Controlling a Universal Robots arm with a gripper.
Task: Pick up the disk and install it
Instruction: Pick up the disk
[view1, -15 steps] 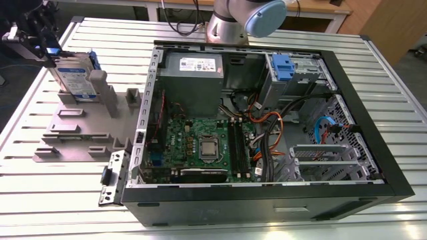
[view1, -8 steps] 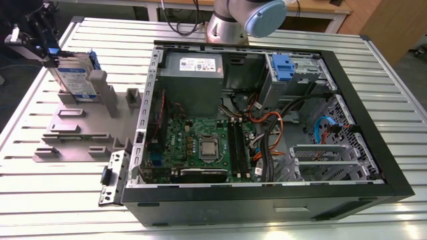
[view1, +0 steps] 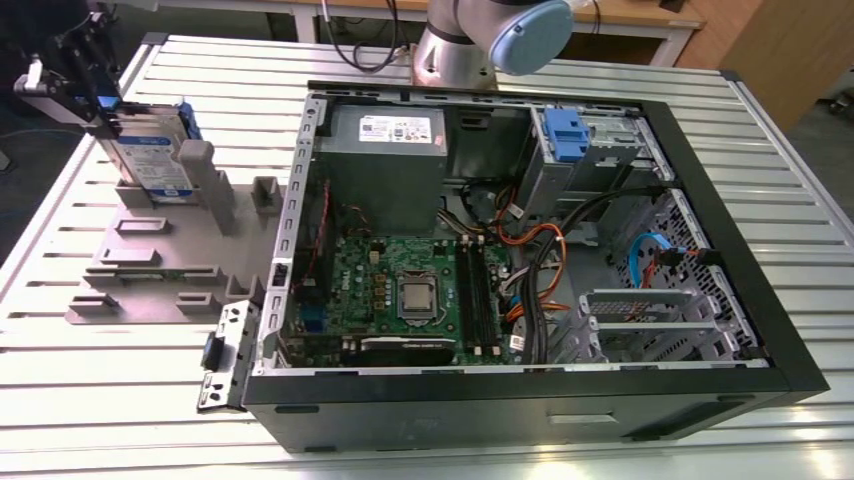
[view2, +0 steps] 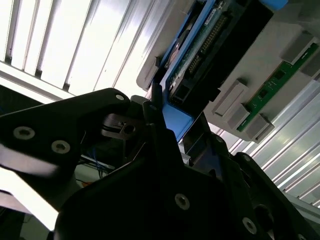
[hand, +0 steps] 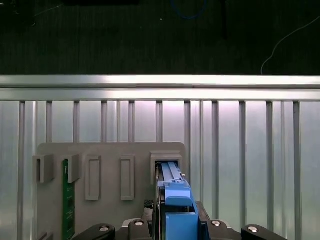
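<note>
The disk (view1: 150, 160), a silver drive with a white-and-blue label in a blue carrier frame, stands on edge in a slot of the grey holder plate (view1: 147, 270) at the exterior view's left. My gripper (view1: 96, 112) reaches down onto its top edge. In both wrist views the black fingers sit on either side of the blue carrier (hand: 172, 197), shut on it. The second wrist view shows the disk's underside (view2: 200, 35) with its circuit board and my gripper (view2: 172, 125) clamped at the blue tab. The disk has not left the slot.
An open computer case (view1: 747, 250) lies on the slatted aluminium table, holding a grey power supply (view1: 387, 140), a motherboard (view1: 414, 290) and a drive bay with a blue carrier (view1: 566, 130). A green memory stick (hand: 65, 200) sits in the holder plate. The arm's base (view1: 461, 45) stands behind the case.
</note>
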